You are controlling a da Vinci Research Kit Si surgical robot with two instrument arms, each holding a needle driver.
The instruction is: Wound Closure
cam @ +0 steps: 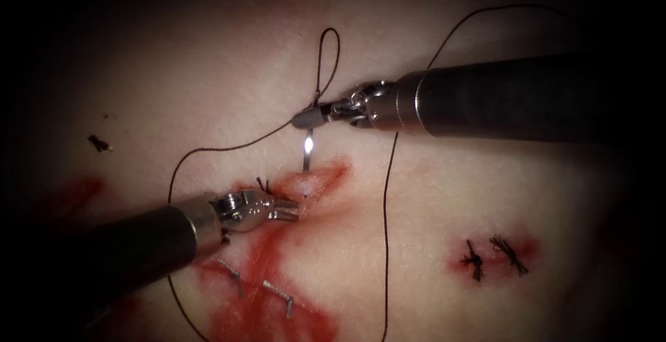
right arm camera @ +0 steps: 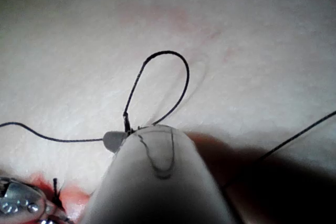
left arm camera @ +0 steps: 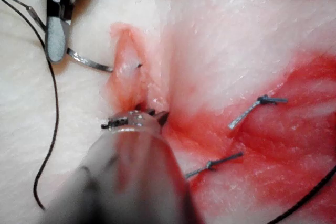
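Right claw [cam: 305, 117]: closed on the needle [cam: 306, 149] near its thread end; holding that end leaves the rest of the curve free to reach down to the cut [cam: 305, 184].
Needle: thin, curved, bright steel; it runs from the right claw to the upper lip of the cut, and its point end appears to enter the tissue [cam: 430, 203] there, the tip coming out as a small dark point inside the cut.
Left claw [cam: 290, 209]: at the lower left lip of the cut, jaws near together and pressed at the edge, seemingly pinching the tissue to lift and steady it against the needle; the grip is not plain to see.
Thread [cam: 386, 217]: dark, fine and wiry; it makes a narrow loop above the right claw, sweeps left of the cut past the left shaft, and another strand hangs down to the right of the cut.
Cut: short pink gash with raised, moist lips, a dark cut end of thread [cam: 262, 185] at its left end.
Red fluid [cam: 277, 272]: wet stain spreading below the cut.
Grey stitches: two tied stitches of grey thread lying in the stain below the cut.
Tied stitches [cam: 494, 256]: two dark frayed knots on a small red patch, well to the right of the cut.
Tissue: pale, soft, faintly glossy.
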